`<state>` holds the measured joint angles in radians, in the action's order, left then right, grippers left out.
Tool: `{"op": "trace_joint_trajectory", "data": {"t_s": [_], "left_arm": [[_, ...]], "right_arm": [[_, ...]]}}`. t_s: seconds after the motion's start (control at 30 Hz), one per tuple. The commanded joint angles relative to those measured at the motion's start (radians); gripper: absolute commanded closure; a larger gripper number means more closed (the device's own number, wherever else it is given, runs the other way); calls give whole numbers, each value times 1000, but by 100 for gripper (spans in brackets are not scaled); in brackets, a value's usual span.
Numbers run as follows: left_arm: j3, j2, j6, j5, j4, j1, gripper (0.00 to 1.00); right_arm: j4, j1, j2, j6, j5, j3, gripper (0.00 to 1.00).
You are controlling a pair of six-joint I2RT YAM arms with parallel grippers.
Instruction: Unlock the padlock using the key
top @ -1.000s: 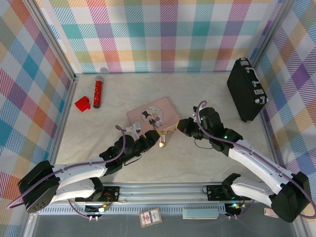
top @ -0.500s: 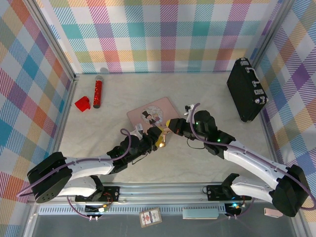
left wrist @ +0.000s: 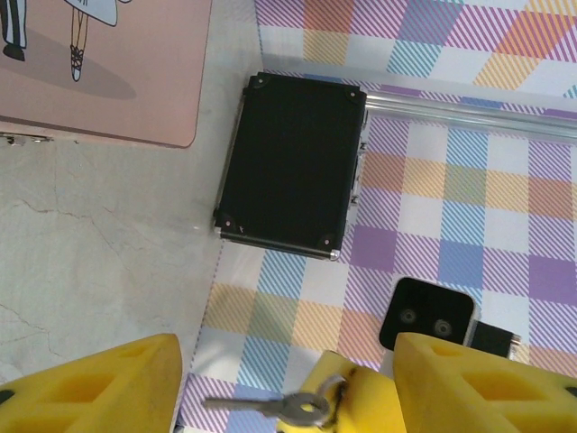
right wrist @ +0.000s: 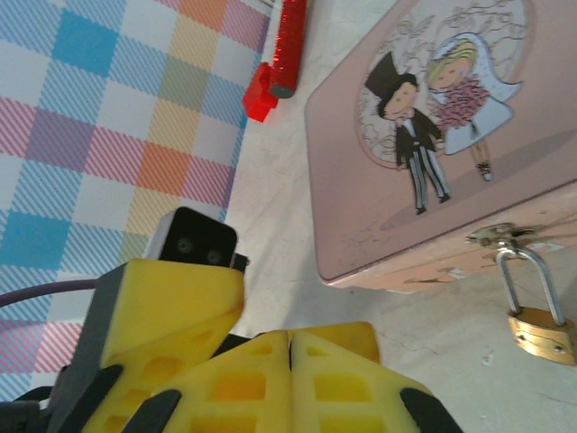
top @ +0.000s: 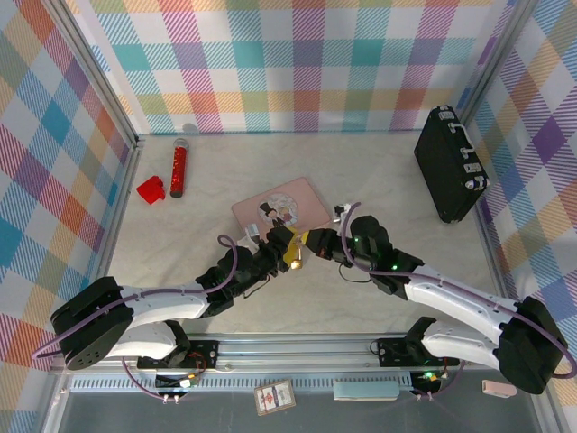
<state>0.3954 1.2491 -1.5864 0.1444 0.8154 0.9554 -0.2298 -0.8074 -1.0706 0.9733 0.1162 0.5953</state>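
Jaws of the left gripper stand apart. Those of the right gripper are pressed together on the ring end of the key.
From above, at the far left we see a red cylinder with a small red block just beside it. At mid-frame the two grippers meet tip to tip just below the pink tin, and at the far right a black case stands near the wall. In the left wrist view the key lies along the bottom edge between the spread yellow fingers, touching neither. In the right wrist view the padlock hangs at the lower right, its shackle through the tin's hasp.
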Motion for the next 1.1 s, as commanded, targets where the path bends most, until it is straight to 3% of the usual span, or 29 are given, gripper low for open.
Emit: {"op": "trace_joint_trajectory", "data": {"t_s": [0.0,0.2,0.43,0.73,1.07], "left_arm": [[20,-30,-26,14,37,9,31],[19,-41,-26,9,42,9,22],[19,-34,-26,4,64,9,21],[-3,-50,-58,24,44,9,28],[7,-20,-57,15,59,8,38]], "right_arm": [[-94,-12,-6,-36,-5,-6,100],[-137,-21,-51,-46,21,11,100],[-171,-42,-109,-48,36,24,100],[-68,-47,-26,-89,10,-27,100],[-68,-58,-8,-73,19,-61,100]]}}
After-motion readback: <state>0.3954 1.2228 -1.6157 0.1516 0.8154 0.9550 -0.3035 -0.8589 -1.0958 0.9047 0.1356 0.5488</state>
